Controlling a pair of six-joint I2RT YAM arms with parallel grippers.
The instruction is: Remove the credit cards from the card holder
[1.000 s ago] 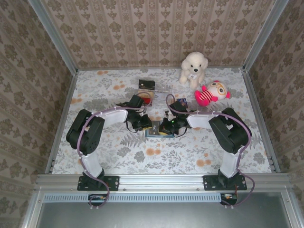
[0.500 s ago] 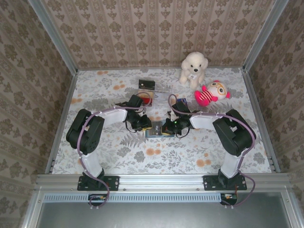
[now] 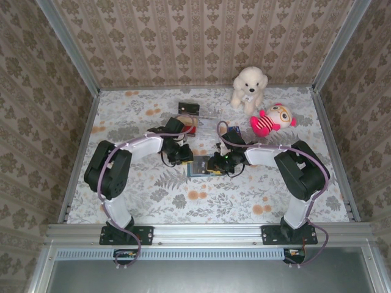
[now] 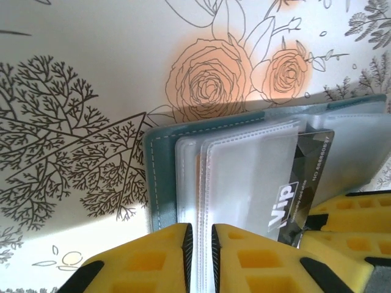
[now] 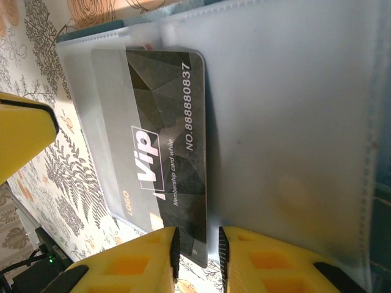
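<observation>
L gripper (image 4: 201, 231) nudged farther back; closing on sleeve (image 4: 244, 177) of card holder (image 4: 160, 183). R gripper (image 5: 197, 237) jaws opening astride half-out dark card (image 5: 159, 140), grip unclear. Next: re-clamp, pull clear.

Left robot arm (image 3: 143, 146) and right robot arm (image 3: 266, 154) meet over a teal card holder (image 3: 197, 170) on a floral worktop (image 3: 256, 192); white plush dog (image 3: 249, 86), red plush doll (image 3: 269, 121) behind.

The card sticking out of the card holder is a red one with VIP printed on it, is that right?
Not quite: it isn't red. The card sticking out of the card holder is a black one with Vip printed on it, as the right wrist view shows.
</observation>
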